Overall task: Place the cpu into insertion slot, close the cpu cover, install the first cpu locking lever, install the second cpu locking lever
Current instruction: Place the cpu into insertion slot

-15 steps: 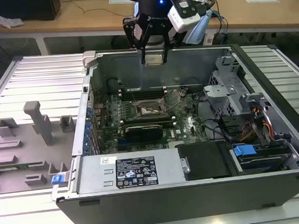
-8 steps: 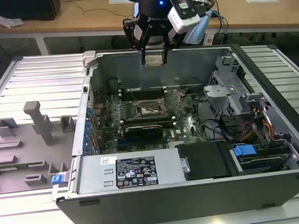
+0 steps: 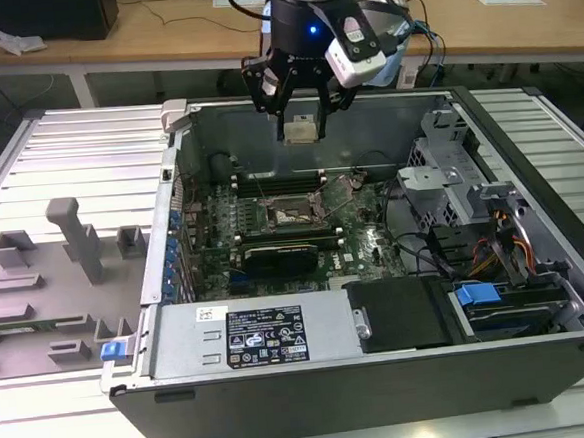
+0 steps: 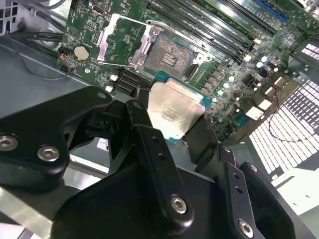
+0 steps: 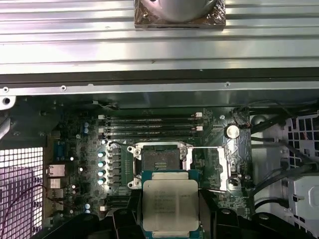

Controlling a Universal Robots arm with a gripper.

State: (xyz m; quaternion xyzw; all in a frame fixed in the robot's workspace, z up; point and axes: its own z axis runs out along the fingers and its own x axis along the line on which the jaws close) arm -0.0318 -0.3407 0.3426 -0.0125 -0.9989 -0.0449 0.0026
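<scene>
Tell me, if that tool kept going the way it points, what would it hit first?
Likely the open insertion slot, met by the cpu the tool holds; depth is unclear.

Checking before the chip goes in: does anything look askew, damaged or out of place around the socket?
Nothing stands out. The gripper holds the cpu level in the air, the insertion slot lies bare, and the cpu cover is swung open beside it, with no visible damage.

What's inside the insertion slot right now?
Nothing is seated: the insertion slot shows its bare pin field, the cpu cover swung open beside it. The gripper holds the cpu clear of the board; in the first wrist view it hides one edge of the slot.
</scene>
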